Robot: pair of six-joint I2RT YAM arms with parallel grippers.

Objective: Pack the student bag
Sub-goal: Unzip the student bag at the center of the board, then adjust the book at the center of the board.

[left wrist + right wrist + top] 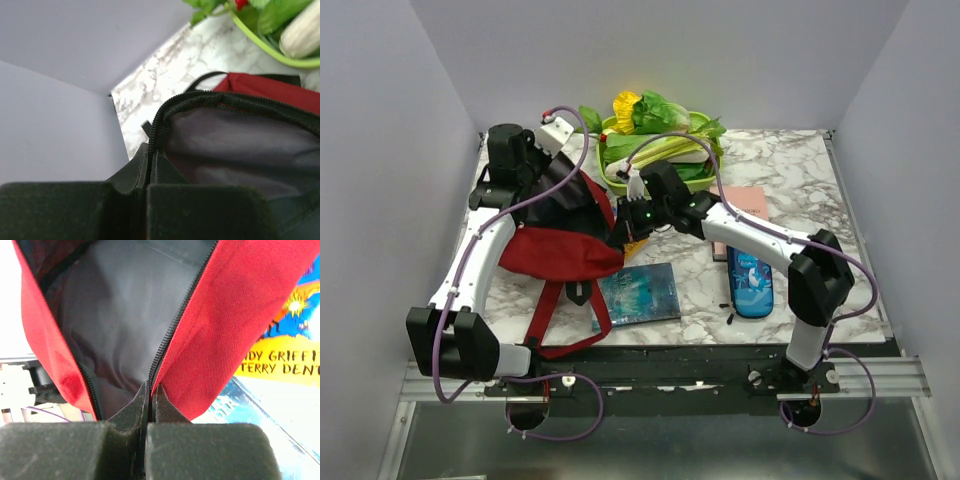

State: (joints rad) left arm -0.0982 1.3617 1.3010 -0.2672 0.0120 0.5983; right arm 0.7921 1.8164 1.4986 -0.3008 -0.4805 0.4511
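The dark red student bag (558, 250) lies on the marble table at centre left, its mouth held open and its grey lining showing. My left gripper (552, 165) is shut on the bag's black zipper edge (159, 120) at the far side of the opening. My right gripper (623, 232) is shut on the zipper edge (167, 342) of the near red flap (225, 320). The lining (115, 315) shows between the two red sides. The bag's inside looks empty where visible.
A teal book (638, 293) lies in front of the bag. A blue pencil case (750, 283) and a pink book (745, 205) lie to the right. A green bowl of vegetables (660, 145) stands at the back. A yellow-covered book (285, 360) shows beside the flap.
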